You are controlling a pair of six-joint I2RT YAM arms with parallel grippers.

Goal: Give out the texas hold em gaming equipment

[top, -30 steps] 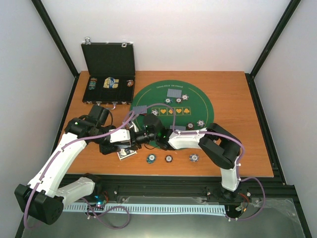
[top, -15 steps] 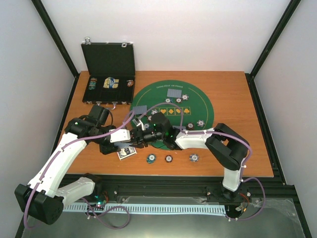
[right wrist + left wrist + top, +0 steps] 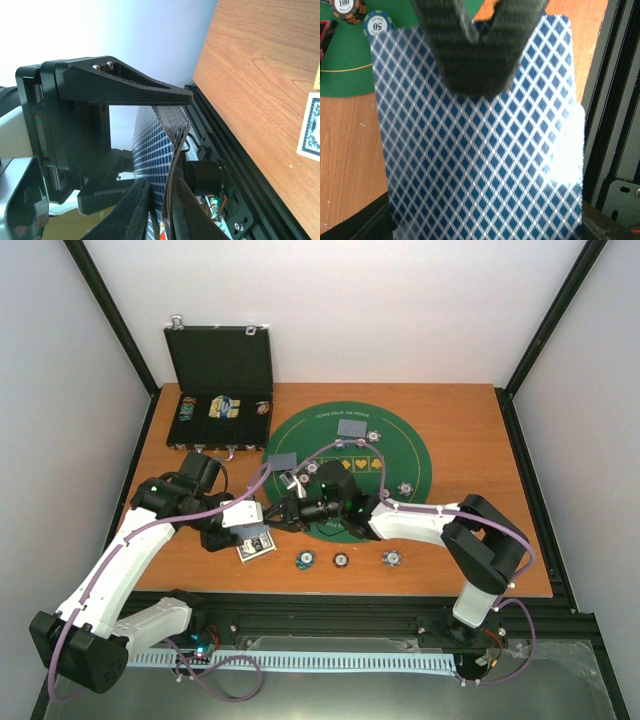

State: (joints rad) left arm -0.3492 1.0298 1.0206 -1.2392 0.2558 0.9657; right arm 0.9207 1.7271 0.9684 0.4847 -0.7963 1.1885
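Blue-backed card (image 3: pixel 480 150) mid-deal: left gripper (image 3: pixel 238 529) clenched on the deck, right gripper (image 3: pixel 161 186) pinching the card's far edge; green mat (image 3: pixel 400 455) holds cards (image 3: pixel 352 427) at 12 and 10 o'clock, dealing looks unfinished.

The left arm (image 3: pixel 130 550) is being angled up from its base and bent sharply at the elbow, with the forearm pointed rightward. The right arm (image 3: pixel 415 523) is being stretched leftward, low and nearly level. The left gripper (image 3: pixel 238 529) and right gripper (image 3: pixel 286 514) are being held tip to tip. A deck of playing cards (image 3: pixel 485 160) is being clamped edgewise by the left and one card pinched between the right's fingers (image 3: pixel 135 210).
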